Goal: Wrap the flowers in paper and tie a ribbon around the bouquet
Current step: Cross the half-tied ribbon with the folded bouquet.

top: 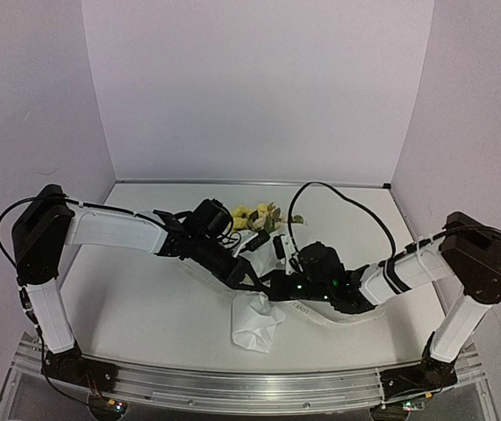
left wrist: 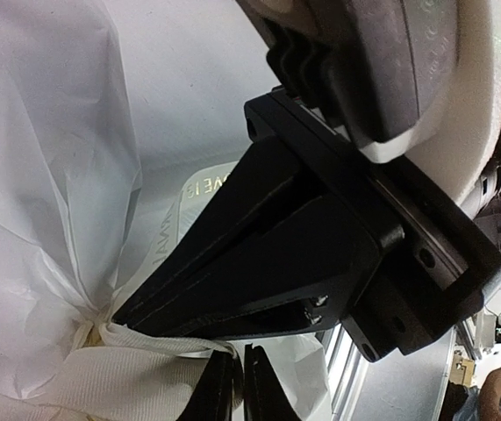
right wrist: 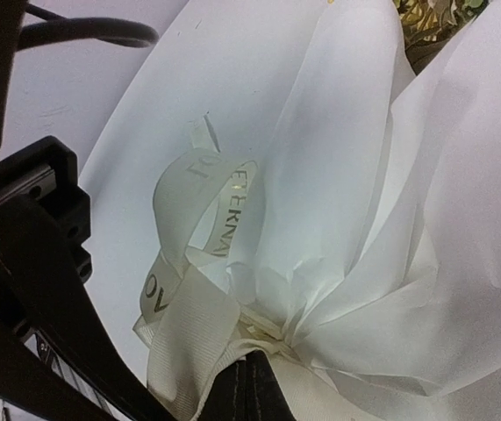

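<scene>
A cone-shaped bouquet (top: 254, 329) of thin white crinkled paper (right wrist: 382, 202) lies on the pale table (top: 145, 298); its pale yellow and cream flowers (top: 257, 217) lie beyond the knot (right wrist: 263, 329); a narrow sheer white ribbon (right wrist: 224, 219) with dark lettering loops just beside that knot; the right gripper (right wrist: 250, 386) has its jaws together at the knot; the left gripper (left wrist: 239, 383), near the knot, pinches a taut ribbon strand.
</scene>
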You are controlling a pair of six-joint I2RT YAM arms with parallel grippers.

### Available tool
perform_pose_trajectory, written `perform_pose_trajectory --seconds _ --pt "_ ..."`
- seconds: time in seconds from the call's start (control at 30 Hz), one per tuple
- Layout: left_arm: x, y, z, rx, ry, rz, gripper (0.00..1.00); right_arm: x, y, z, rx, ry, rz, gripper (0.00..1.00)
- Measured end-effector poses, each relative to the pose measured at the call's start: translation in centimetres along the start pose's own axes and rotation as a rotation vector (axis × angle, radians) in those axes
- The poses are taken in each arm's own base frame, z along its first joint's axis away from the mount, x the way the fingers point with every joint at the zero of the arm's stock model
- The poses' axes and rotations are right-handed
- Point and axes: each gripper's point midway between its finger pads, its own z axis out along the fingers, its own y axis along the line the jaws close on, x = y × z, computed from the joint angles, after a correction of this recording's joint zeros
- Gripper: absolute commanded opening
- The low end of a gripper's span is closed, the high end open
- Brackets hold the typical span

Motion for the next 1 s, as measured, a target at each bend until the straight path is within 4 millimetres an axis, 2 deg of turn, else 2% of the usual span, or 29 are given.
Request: perform_pose_trajectory --seconds 0.23,0.4,0.57,0.73,0.9,1.0 --pt "0.1 0.3 0.1 -0.017 0.004 -0.002 0.40 0.3 -0.8 0.6 0.024 -0.002 0.000 0.00" --pt "-0.4 1.3 -0.3 -0.087 -0.019 0.006 0.49 0.1 -0.6 0.7 0.020 -0.010 -0.001 0.00" --pt "-1.8 1.0 -1.9 -0.146 -0.073 0.044 0.56 -0.1 -0.5 1.0 0.015 -0.018 0.000 0.00" --pt "-3.3 0.9 -3.7 -0.201 -0.134 0.075 0.57 -0.3 -0.5 1.1 0.014 -0.021 0.001 0.00" --pt "-3.8 2.4 -4.8 -0.280 -0.158 0.080 0.56 -0.3 -0.5 1.1 0.016 -0.023 0.002 0.00" --pt "-4.0 3.9 -5.7 -0.344 -0.170 0.067 0.47 -0.3 -0.5 1.2 0.017 -0.023 0.002 0.00"
